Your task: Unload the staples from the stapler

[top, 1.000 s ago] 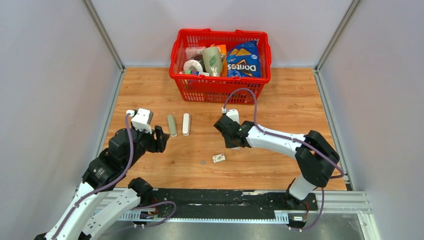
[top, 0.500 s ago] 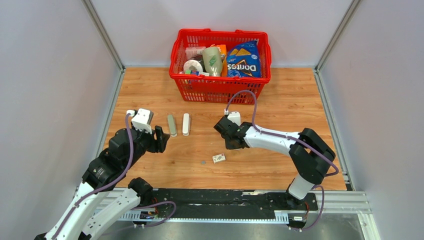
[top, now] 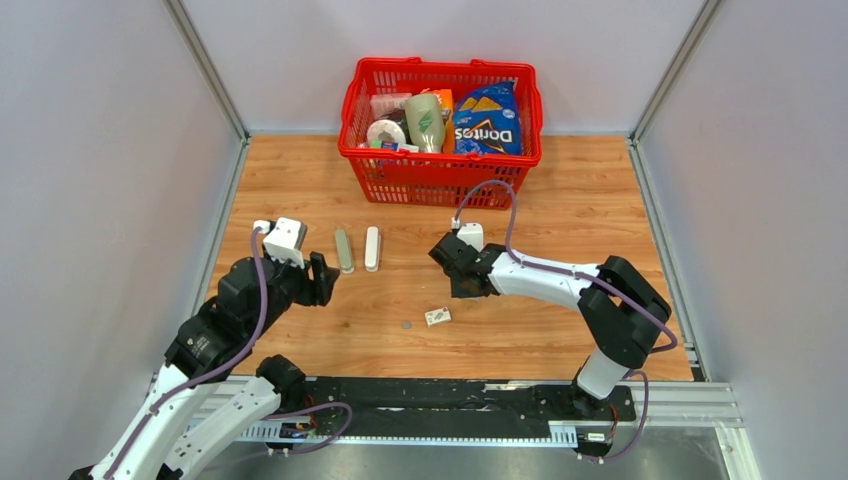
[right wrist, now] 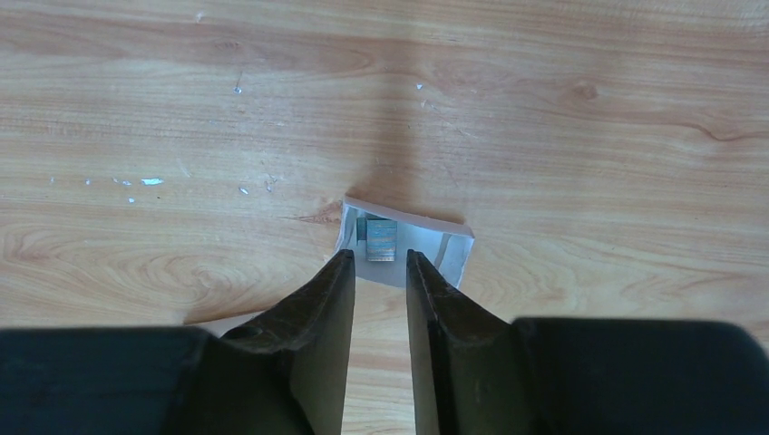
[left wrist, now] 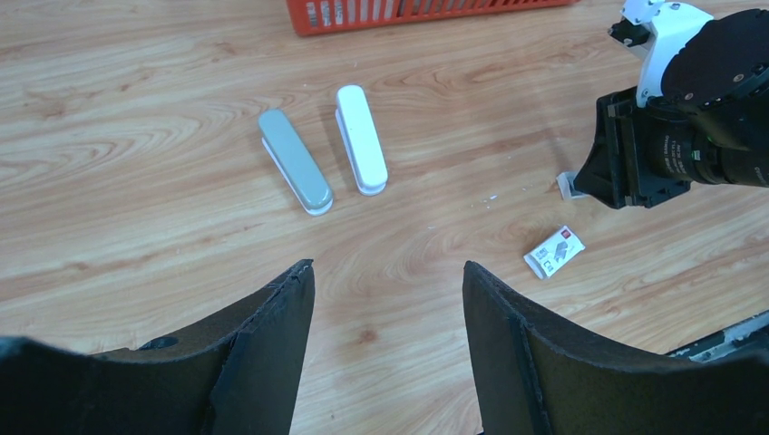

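Two long staplers lie on the wooden table, a grey one (top: pixel 344 250) (left wrist: pixel 295 174) and a white one (top: pixel 372 248) (left wrist: pixel 361 150), side by side. My right gripper (top: pixel 458 284) (right wrist: pixel 378 259) points down at the table with its jaws a narrow gap apart and nothing between them. Just beyond its tips a short strip of staples (right wrist: pixel 381 240) lies in a small white open paper tray (right wrist: pixel 444 249). My left gripper (top: pixel 322 280) (left wrist: pixel 383 272) is wide open and empty, near the staplers.
A small white staple box (top: pixel 437 316) (left wrist: pixel 554 251) lies on the table near my right gripper. A small dark spot (top: pixel 406 324) is beside it. A red basket (top: pixel 440 172) with a chips bag, cup and tape stands at the back.
My right arm has shifted slightly, its elbow drawing in to the left, with the gripper staying over the same spot. The left arm has not moved.
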You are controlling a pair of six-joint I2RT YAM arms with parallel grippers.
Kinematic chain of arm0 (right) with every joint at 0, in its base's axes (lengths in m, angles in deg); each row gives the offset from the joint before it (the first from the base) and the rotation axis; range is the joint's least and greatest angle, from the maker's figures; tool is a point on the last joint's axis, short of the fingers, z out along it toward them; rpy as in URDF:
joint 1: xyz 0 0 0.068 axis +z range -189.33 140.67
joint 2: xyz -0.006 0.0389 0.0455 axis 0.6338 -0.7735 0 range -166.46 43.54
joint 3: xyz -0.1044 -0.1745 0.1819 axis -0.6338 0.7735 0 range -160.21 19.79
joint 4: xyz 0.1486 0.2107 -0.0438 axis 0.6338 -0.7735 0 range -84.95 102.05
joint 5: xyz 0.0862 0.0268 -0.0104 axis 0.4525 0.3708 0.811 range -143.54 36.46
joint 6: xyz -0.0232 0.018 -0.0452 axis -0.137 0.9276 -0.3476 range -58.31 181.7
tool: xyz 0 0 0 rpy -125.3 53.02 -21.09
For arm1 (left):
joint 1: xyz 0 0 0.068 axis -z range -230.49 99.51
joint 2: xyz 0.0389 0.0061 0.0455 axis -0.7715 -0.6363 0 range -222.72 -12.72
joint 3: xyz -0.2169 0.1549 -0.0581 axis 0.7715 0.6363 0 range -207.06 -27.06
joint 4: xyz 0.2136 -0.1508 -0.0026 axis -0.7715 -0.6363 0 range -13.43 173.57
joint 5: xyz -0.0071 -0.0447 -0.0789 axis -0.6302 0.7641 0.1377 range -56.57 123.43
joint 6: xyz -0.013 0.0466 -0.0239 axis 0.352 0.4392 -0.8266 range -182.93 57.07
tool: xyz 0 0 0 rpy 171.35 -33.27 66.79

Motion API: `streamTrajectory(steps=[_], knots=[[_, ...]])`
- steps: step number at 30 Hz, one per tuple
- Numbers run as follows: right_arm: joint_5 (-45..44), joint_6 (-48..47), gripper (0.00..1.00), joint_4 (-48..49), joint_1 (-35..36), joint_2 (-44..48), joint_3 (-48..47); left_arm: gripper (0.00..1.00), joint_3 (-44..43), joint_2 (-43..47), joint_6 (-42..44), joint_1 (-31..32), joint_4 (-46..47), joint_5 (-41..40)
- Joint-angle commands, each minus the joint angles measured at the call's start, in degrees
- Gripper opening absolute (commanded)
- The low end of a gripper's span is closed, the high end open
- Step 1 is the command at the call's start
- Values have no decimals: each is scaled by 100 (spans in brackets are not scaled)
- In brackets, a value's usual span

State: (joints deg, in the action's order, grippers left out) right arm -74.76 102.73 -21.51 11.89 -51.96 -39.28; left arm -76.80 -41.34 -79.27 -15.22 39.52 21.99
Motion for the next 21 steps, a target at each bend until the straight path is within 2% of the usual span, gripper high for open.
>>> streamTrajectory(steps=[1, 6, 13, 17, 21], knots=[[-252, 150, 31, 96, -25, 75, -61, 68, 34, 50, 105, 15, 72, 54], [-392, -60, 33, 43, 46, 427, -114, 68, 34, 50, 105, 15, 72, 37], [-129, -1517, 40, 350, 502, 779, -237, 68, 25, 67, 96, 15, 46, -42], [1010, -2265, 43, 587, 678, 937, -184, 68, 25, 111, 96, 15, 46, -104], [1461, -2924, 47, 632, 1003, 1016, -184, 68, 34, 129, 87, 15, 37, -113]])
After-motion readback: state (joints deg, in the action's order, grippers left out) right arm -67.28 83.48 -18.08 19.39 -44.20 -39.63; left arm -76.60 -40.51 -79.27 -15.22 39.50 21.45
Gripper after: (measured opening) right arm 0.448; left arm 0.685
